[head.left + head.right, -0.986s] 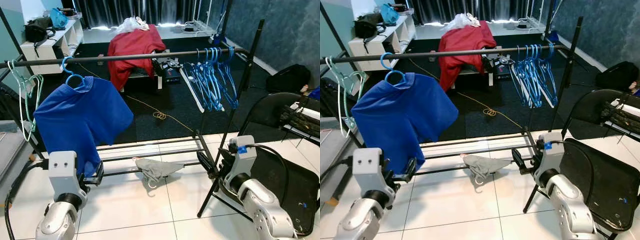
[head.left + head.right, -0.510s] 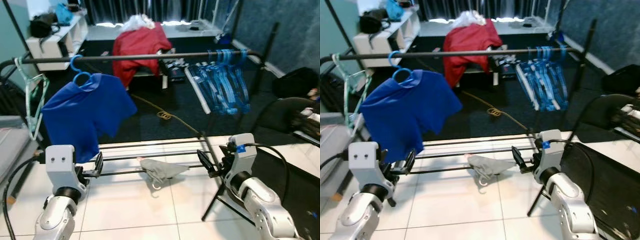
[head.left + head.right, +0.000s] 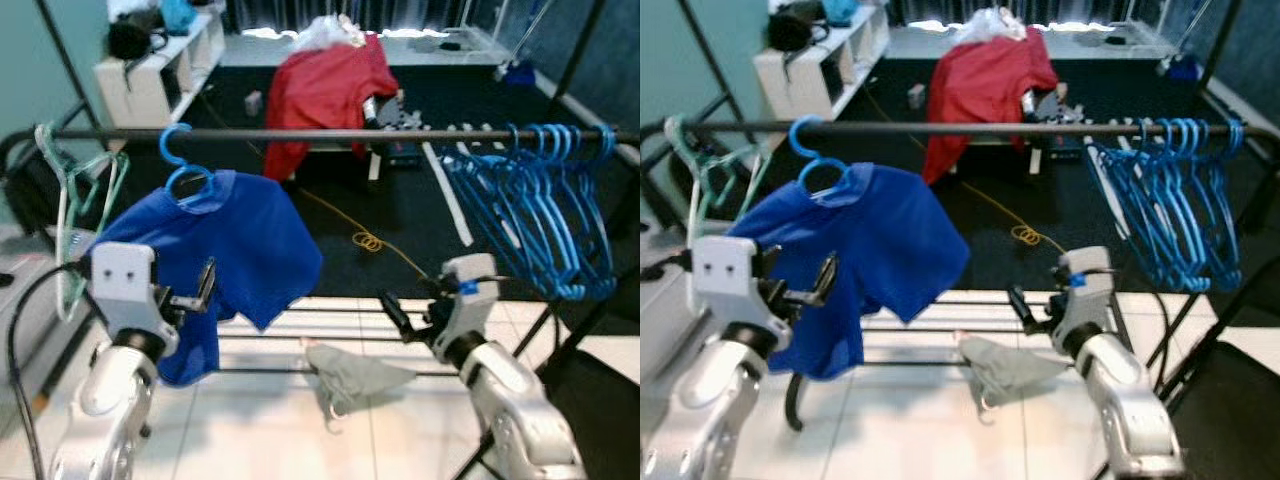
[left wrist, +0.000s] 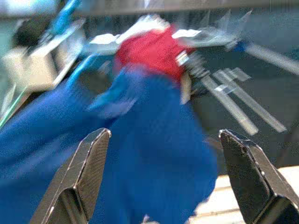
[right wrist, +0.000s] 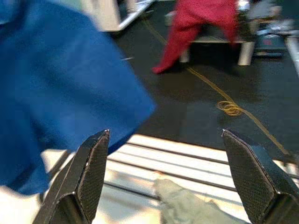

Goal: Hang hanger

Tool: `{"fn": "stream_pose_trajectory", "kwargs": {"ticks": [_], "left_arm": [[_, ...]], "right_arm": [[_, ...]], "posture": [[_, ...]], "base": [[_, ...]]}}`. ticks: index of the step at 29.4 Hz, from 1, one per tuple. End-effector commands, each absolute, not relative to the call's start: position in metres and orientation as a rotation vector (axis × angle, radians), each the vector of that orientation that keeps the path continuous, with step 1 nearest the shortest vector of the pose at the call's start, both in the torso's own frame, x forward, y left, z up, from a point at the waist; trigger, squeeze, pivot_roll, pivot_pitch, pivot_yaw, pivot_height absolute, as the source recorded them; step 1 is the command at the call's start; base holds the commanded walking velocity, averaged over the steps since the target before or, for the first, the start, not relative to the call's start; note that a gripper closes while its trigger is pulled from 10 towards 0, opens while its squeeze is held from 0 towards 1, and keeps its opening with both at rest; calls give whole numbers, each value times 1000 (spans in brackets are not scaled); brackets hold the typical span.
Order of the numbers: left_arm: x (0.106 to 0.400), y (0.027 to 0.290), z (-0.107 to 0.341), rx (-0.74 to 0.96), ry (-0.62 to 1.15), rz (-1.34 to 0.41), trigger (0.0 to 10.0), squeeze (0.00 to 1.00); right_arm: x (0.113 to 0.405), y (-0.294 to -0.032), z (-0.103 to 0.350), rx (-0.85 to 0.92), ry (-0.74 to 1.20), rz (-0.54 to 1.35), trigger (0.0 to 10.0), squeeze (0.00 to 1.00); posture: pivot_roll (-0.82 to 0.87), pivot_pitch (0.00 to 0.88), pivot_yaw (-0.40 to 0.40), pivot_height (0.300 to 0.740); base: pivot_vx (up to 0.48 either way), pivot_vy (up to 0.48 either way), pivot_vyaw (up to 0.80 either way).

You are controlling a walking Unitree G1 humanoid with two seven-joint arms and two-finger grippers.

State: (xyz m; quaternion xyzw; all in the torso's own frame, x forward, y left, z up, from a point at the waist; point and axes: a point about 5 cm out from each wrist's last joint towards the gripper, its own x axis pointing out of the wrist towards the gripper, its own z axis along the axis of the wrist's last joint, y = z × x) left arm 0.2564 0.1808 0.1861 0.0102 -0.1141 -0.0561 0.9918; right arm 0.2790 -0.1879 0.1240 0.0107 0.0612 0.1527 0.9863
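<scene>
- Already, the blue shirt's hanger [image 3: 183, 172] sits hooked on the rail [image 3: 330, 134].
- Your left gripper [image 3: 205, 287] and right gripper [image 3: 392, 314] both have fingers spread, empty.
- Raise the left carelessly and you risk snagging the shirt [image 3: 215, 260], dragging it off.

We count one blue shirt [image 3: 215, 255] on a blue hanger [image 3: 178, 160] and one grey garment [image 3: 360, 372] on the floor. The bare blue hangers [image 3: 545, 210] overlap too much to number; two pale green ones [image 3: 75, 200] hang at the rail's [image 3: 330, 134] other end.
</scene>
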Motion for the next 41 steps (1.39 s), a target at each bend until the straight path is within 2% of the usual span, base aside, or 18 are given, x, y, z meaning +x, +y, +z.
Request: {"fn": "stream_pose_trajectory", "kwargs": {"ticks": [1,7,12,14,17,24,27,29,38,41], "left_arm": [[256,182,190,56,-240,-130,10000,0],[259,196,200,101,-271,-114,10000,0],[264,220,212,243,-305,-120,10000,0],[264,220,212,243,-305,-120,10000,0],[284,246,208,400,-239,-148,10000,0],[297,252,201,373,-189,-219,10000,0],[316,256,201,416,-169,-250,10000,0],[316,256,201,416,-169,-250,10000,0],[356,251,197,480,-87,-240,10000,0],[356,251,197,480,-87,-240,10000,0]], "right_arm": [[278,-190,123,21,130,299,10000,0],[278,-189,123,18,133,307,10000,0],[278,-189,122,18,134,309,10000,0],[278,-189,122,18,134,309,10000,0],[278,-187,122,10,131,313,10000,0],[277,-185,122,3,129,313,10000,0],[276,-184,121,-1,128,310,10000,0],[276,-184,121,-1,128,310,10000,0],[270,-184,119,-18,133,306,10000,0],[270,-184,119,-18,133,306,10000,0]], "posture": [[-60,9,19,731],[-62,9,21,731],[-62,5,24,731],[-62,5,24,731],[-73,0,31,731],[-81,0,39,731],[-106,0,56,731],[-106,0,56,731],[-137,0,67,731],[-137,0,67,731]], "base": [[480,0,0],[202,0,0],[0,0,0],[0,0,0],[0,0,0],[0,0,0],[0,0,0],[0,0,0],[0,0,0],[0,0,0]]}}
